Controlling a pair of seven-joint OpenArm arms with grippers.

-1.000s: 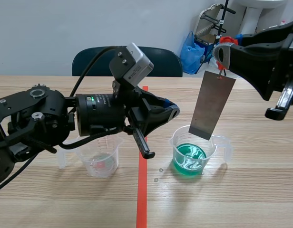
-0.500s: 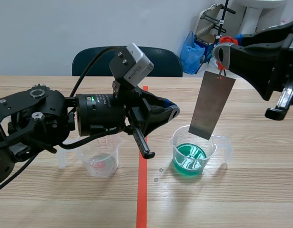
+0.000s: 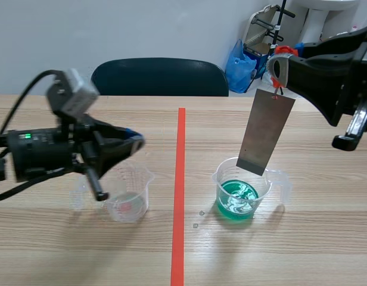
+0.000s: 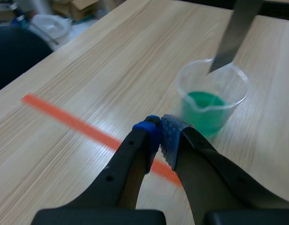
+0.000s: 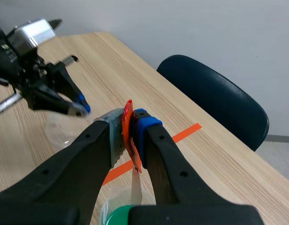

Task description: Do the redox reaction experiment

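**A:** Where is the metal sheet [image 3: 266, 134]?

**B:** It hangs tilted from the right gripper [image 3: 279, 67], high above the table [image 3: 291, 250]. The fingers are clamped on an orange-red tab [image 5: 128, 125] at the sheet's top edge. Its lower edge is at about rim level of the green beaker [image 3: 240, 190], above the liquid. I cannot tell whether it touches the rim.

**A:** And the beaker itself?

**B:** It is clear plastic with a spout and holds green liquid in its lower part. It stands upright on the right side of the tape line [image 3: 180, 179].

**A:** What about the left gripper [image 3: 133, 142]?

**B:** Its fingers are pressed together with nothing between them, the blue pad against the dotted one. It hovers above the clear beaker [image 3: 128, 199] on the left of the tape line, with the tips pointing toward the line.

**A:** What is in that beaker?

**B:** A little pale liquid at the bottom.

**A:** Is there any writing?

**B:** The clear beaker has printed measuring marks on its wall, too small to read.

**A:** And behind the table?

**B:** A dark blue chair [image 3: 159, 76], at the far edge.
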